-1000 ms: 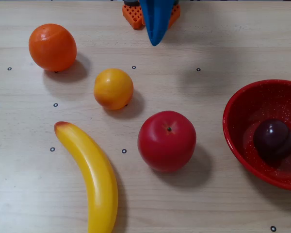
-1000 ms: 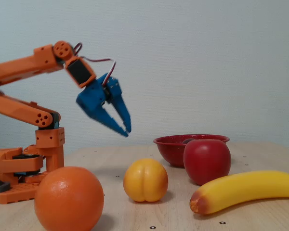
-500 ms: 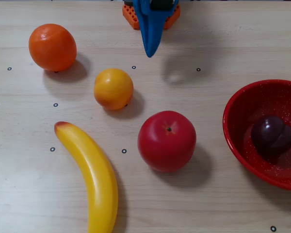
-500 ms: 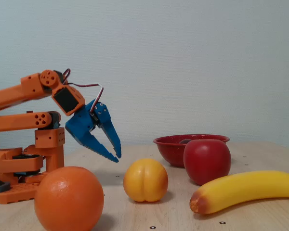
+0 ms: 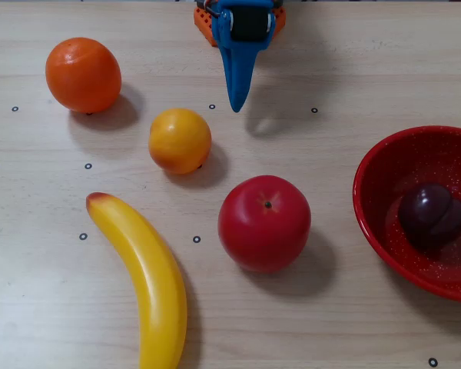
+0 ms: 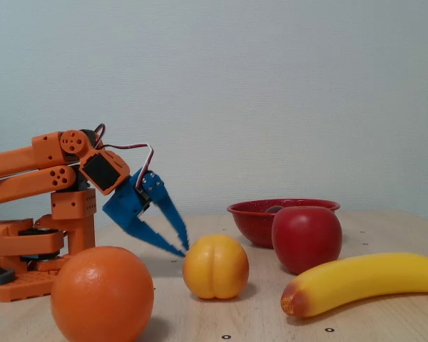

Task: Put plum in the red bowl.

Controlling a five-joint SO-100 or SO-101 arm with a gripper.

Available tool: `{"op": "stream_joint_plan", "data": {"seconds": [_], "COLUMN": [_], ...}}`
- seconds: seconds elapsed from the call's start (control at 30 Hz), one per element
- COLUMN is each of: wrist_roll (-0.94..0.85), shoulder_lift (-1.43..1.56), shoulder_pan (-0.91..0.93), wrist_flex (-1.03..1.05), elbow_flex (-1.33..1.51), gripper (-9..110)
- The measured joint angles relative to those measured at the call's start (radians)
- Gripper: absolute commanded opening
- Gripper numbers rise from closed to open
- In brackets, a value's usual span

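Observation:
The dark purple plum (image 5: pixel 431 216) lies inside the red bowl (image 5: pixel 366 181) at the right edge of the overhead view. In the fixed view the red bowl (image 6: pixel 251 221) stands behind the apple, and only a dark sliver shows above its rim. My blue gripper (image 5: pixel 235 106) points down the overhead picture from the orange base, far left of the bowl. Its fingers meet at the tips and hold nothing. The fixed view has the gripper (image 6: pixel 183 250) low over the table, its tips just left of the small orange fruit.
A red apple (image 5: pixel 264 223) sits mid-table, left of the bowl. A small orange fruit (image 5: pixel 180 141), a larger orange (image 5: pixel 83 74) and a banana (image 5: pixel 144 276) lie to the left. The arm's orange base (image 6: pixel 28 249) is at the table's far edge.
The arm has folded down, lowering the gripper towards the table until its tips are beside the small orange fruit. The plum has rocked slightly in the bowl.

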Motion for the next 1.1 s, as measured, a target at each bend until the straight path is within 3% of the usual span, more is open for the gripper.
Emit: {"op": "stream_joint_plan", "data": {"seconds": [0.2, 1.1], "wrist_roll": [0.037, 0.175], "shoulder_lift": [0.000, 0.000], "shoulder_pan": [0.000, 0.000], "wrist_flex": [-0.107, -0.110], "elbow_flex": [0.081, 0.081], "gripper": [0, 0]}}
